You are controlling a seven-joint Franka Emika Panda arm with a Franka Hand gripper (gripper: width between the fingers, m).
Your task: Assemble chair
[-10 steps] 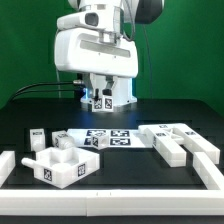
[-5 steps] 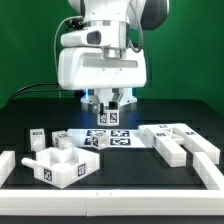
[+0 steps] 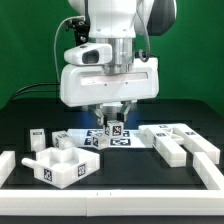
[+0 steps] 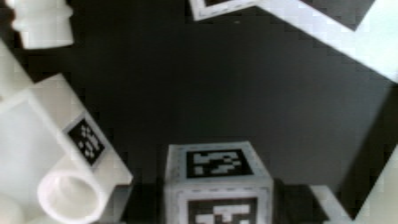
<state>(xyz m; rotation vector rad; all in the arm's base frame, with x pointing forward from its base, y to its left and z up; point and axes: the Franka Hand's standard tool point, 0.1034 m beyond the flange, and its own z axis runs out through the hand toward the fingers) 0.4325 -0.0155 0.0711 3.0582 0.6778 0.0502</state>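
Observation:
My gripper (image 3: pixel 112 126) hangs over the middle of the table, shut on a small white chair block (image 3: pixel 114 131) with square tags on its faces. In the wrist view the block (image 4: pixel 217 163) sits between the two dark fingers (image 4: pixel 143 205), a tag on its top and another on its near face. A larger white chair piece (image 3: pixel 62 165) with a round peg end lies at the front on the exterior view's left, and it also shows beside the gripper in the wrist view (image 4: pixel 50 130). A stepped U-shaped chair piece (image 3: pixel 180 143) lies on the exterior view's right.
The marker board (image 3: pixel 100 138) lies flat under the gripper. A small tagged white block (image 3: pixel 37 137) rests at the exterior view's left. Low white border rails (image 3: pixel 8 166) (image 3: pixel 212 172) run along the table's sides and front. A black cable trails behind the arm.
The arm has come down and slightly toward the exterior view's right, lowering the small tagged block over the marker board. The grip is unchanged.

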